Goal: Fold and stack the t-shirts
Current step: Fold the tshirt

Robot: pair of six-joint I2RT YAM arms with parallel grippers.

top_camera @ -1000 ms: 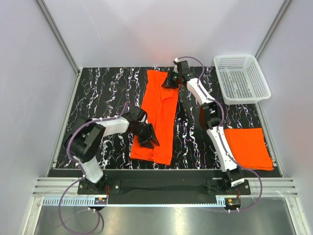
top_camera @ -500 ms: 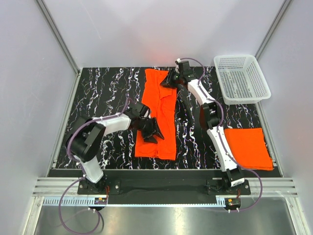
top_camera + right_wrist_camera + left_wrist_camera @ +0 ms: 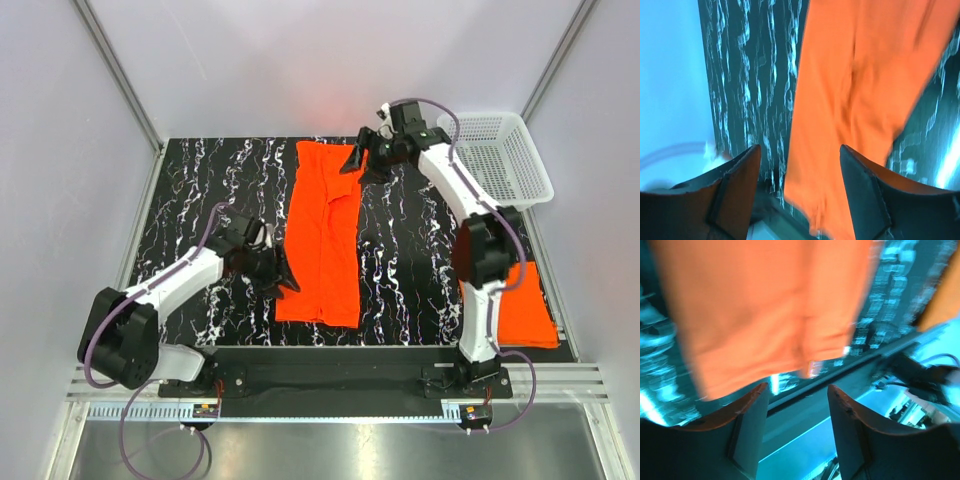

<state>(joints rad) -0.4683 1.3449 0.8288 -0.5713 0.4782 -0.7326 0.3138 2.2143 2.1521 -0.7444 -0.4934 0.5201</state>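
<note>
left hand (image 3: 278,280): spread, empty, beside long shirt (image 3: 325,235) near-left edge | right hand (image 3: 358,162): spread, empty, at its far-right corner | long shirt: flat, mid-surface (image 3: 200,190) | folded shirt (image 3: 530,310): near-right corner

t-shirt 1 (image 3: 325,240): long folded orange strip, lying between left claw (image 3: 283,277) and right claw (image 3: 360,162) | t-shirt 2 (image 3: 532,308): folded square, lying well apart from both

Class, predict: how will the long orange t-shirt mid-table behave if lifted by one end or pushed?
Probably floppy: the t-shirt lies flat with soft creases, so it would sag. Likely light, since its layers look thin. Pushed, it may bunch rather than slide.
</note>
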